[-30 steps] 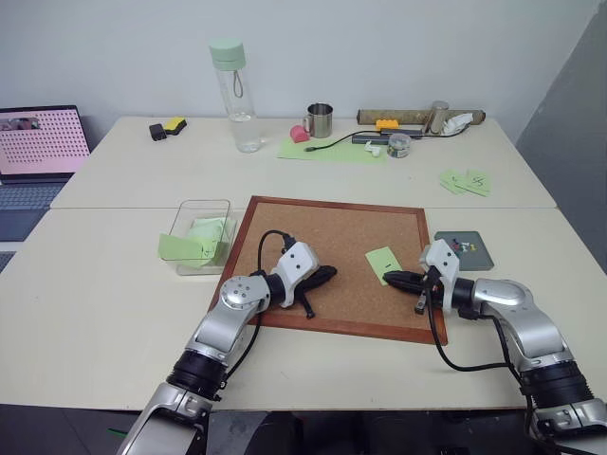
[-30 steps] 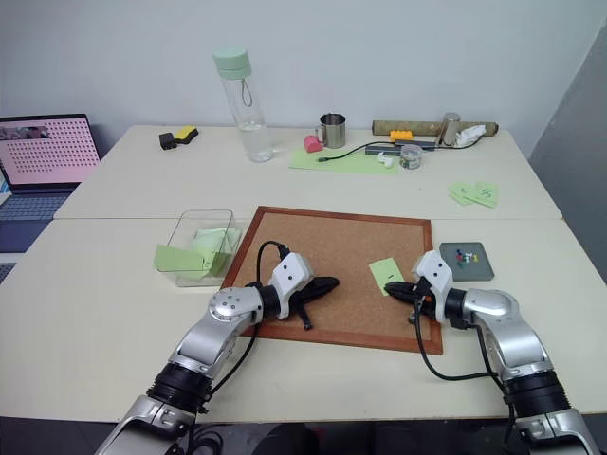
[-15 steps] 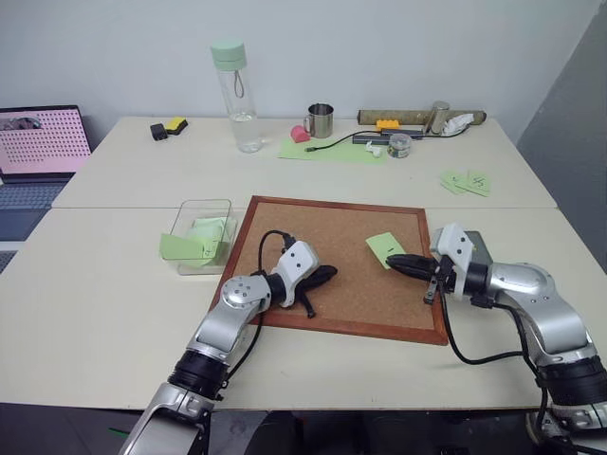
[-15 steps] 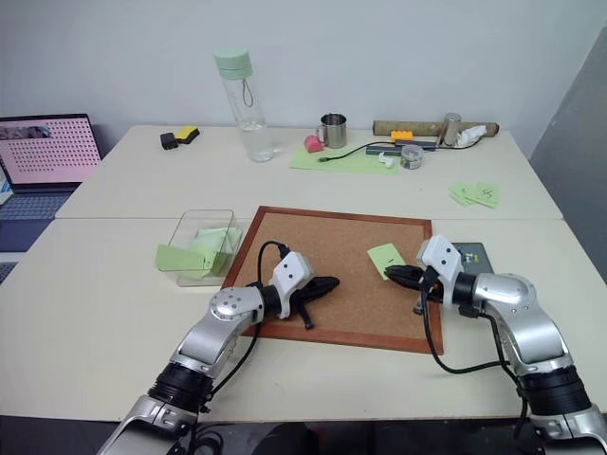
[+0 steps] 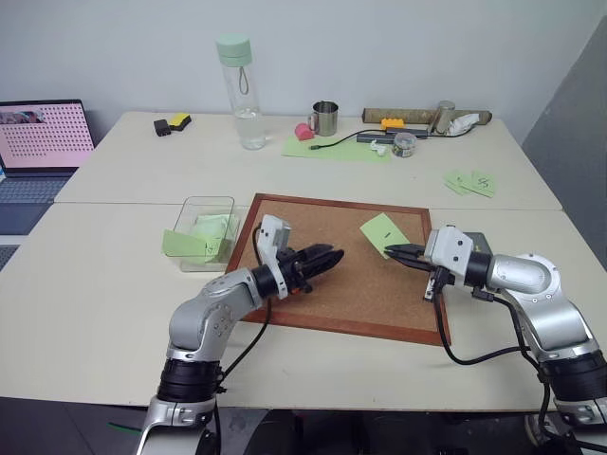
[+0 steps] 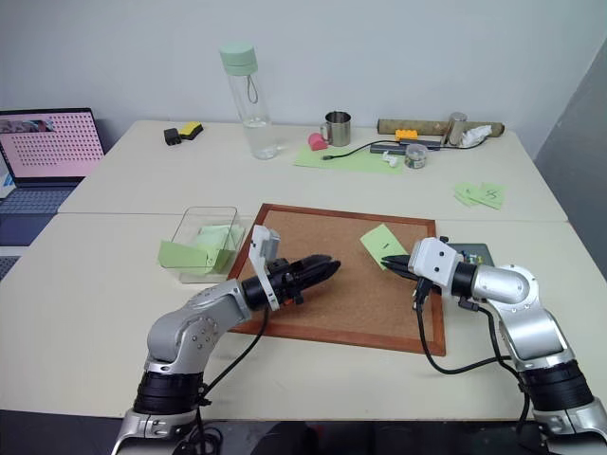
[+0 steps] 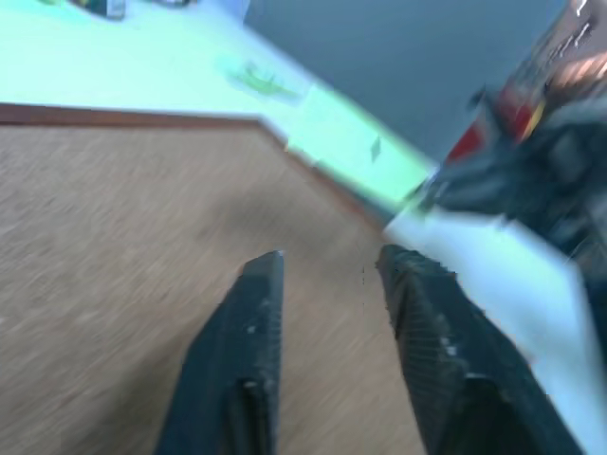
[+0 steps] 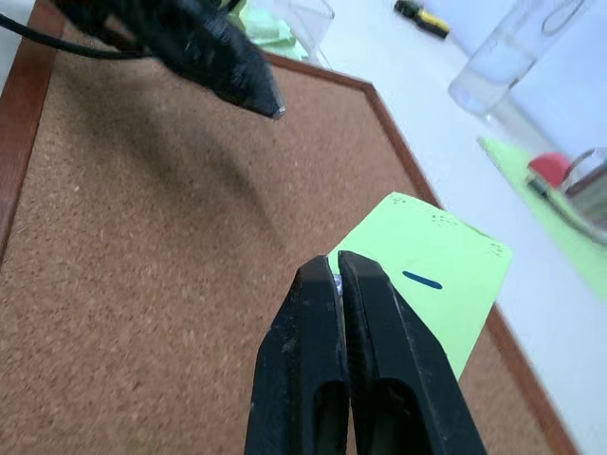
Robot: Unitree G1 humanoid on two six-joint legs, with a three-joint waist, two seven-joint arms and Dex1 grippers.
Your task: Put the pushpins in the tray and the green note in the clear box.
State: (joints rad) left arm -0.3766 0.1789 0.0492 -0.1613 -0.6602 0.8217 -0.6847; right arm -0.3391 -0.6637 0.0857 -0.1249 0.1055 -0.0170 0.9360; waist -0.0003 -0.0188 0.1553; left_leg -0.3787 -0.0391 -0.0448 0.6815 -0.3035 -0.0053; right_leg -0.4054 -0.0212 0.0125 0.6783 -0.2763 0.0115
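Note:
The green note (image 5: 382, 230), pale green with one short dark dash, hangs tilted just above the corkboard (image 5: 322, 223). My right gripper (image 5: 391, 250) is shut on its near corner (image 8: 337, 263). My left gripper (image 5: 334, 254) hovers over the board's middle, pointing at the right one. Its fingers (image 7: 256, 322) are open with nothing between them. At the board's left stands the clear box (image 5: 203, 201), which holds green slips, one draped over its front wall. The tray (image 6: 477, 253) is mostly hidden behind my right wrist. Some pushpins show in it.
Along the table's far side stand a tall clear bottle (image 5: 237, 90), a metal cup (image 5: 325, 118), a large green sheet (image 5: 332, 149) and small clutter. Green handwritten slips (image 5: 471, 183) lie at the right. A laptop (image 5: 43, 137) sits at the far left.
Both hands have risen off the corkboard. The right one has lifted the green note with it. The left wrist has rolled and its fingers have opened.

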